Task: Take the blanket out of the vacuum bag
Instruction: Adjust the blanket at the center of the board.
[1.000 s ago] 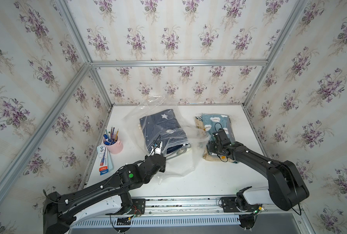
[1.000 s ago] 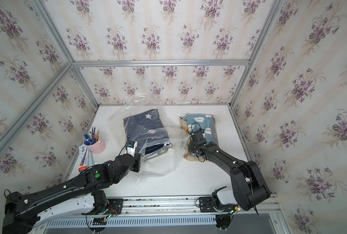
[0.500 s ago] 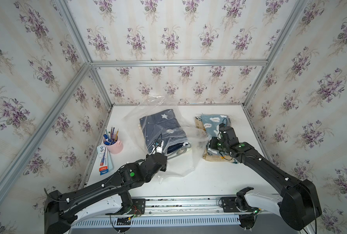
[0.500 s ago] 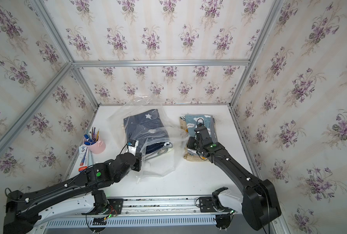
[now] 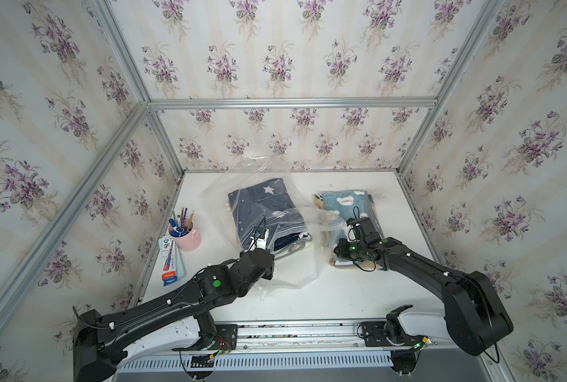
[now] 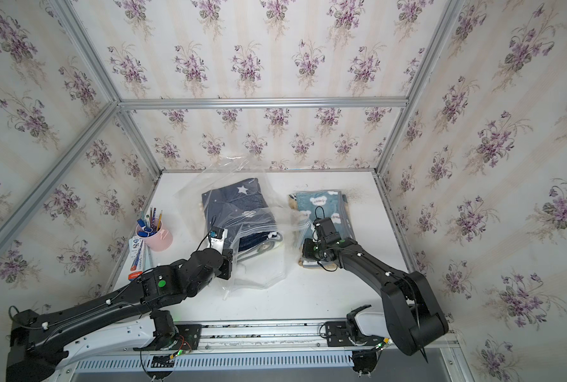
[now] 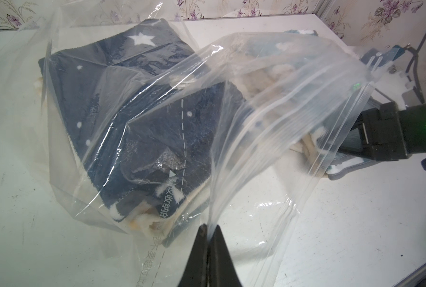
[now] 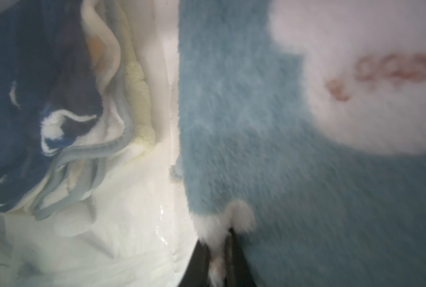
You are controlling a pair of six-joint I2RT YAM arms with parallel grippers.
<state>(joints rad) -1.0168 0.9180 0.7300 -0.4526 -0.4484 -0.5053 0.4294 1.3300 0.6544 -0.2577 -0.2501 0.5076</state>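
A pink cup [image 5: 190,240] stands at centre left in a top view, holding pens and pencils [image 5: 182,219]; a flat printed box [image 5: 169,261] lies just beside it, lower left; the white table [image 5: 341,297] fills the middle; violet-flowered wallpaper [image 5: 275,66] and aluminium rails [image 5: 292,103] surround it.

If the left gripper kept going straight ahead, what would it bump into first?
It pinches the vacuum bag. Straight ahead of the left gripper, the navy star blanket inside that bag probably comes first, though depth is hard to judge.

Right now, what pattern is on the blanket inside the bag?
Navy blanket with white stars and dots; clearest from the left wrist.
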